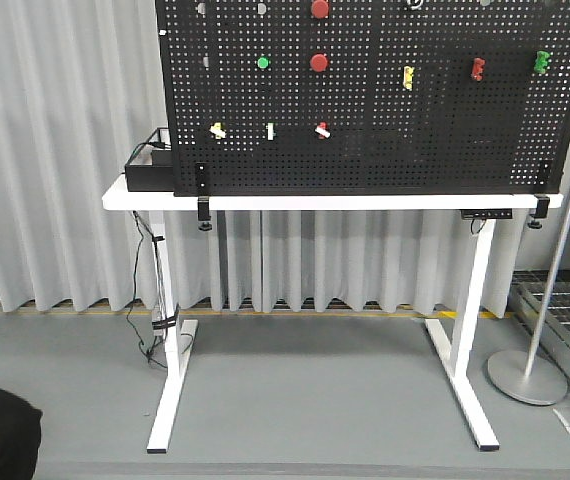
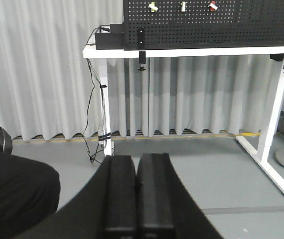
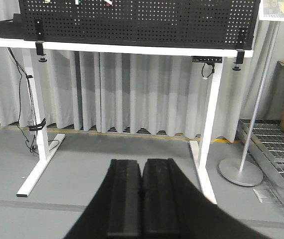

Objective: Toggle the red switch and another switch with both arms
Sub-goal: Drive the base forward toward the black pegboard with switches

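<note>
Both switches sit well above and ahead of you, so the coming move is a long reach up and forward across open floor. The red switch (image 1: pixel 322 129) is the right-hand one of three small toggles in the bottom row of the upright black pegboard (image 1: pixel 415 150). The other switch (image 1: pixel 217 130), cream with a yellowish base, is the left-hand one, and a white toggle with a green glow (image 1: pixel 270 131) stands between them.

From the left wrist, the cream lever lies almost straight above the left fingers (image 2: pixel 121 189) and the red one further right. From the right wrist, the row is cut off at the top left edge. I'd give cream to your left arm and red to your right.

Both the left and right fingers (image 3: pixel 126 194) are pressed together and hold nothing. They are low and well apart from the board.

The levers are too small to tell which way each is thrown.

The pegboard is clamped to the front edge of the white desk (image 1: pixel 365 202). A pole stand (image 1: pixel 527 375) sits outside the right leg, and cables (image 2: pixel 94 124) hang by the left leg.
</note>
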Robot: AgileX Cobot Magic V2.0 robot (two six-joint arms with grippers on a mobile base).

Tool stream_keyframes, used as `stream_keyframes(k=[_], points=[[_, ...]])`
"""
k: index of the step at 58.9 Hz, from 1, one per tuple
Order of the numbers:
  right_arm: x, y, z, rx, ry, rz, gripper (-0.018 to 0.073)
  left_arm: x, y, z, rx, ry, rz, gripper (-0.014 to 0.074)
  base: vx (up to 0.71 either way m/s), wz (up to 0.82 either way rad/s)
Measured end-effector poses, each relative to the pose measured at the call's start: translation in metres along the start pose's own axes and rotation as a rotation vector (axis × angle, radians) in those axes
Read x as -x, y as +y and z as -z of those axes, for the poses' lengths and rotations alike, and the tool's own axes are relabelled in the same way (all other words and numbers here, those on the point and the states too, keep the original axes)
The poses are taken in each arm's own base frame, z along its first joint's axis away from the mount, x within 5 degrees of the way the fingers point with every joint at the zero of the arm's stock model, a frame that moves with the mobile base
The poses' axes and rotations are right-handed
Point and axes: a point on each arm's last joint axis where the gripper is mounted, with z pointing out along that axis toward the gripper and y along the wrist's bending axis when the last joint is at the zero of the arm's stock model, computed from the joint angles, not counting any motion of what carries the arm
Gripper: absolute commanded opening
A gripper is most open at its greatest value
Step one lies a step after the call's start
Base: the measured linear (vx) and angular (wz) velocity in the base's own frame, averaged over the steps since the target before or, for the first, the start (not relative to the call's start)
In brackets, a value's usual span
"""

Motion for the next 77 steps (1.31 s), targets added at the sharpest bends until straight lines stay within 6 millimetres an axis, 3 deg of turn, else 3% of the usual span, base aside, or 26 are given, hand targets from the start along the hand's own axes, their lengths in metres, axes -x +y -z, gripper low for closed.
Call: stream_keyframes(k=[77], points=[[0.0000, 0.0000, 0.0000, 0.000, 0.000, 0.000, -0.0006, 0.0000, 0.0000, 0.0000, 0.000, 0.000, 0.000, 0.0002, 0.05, -0.02]])
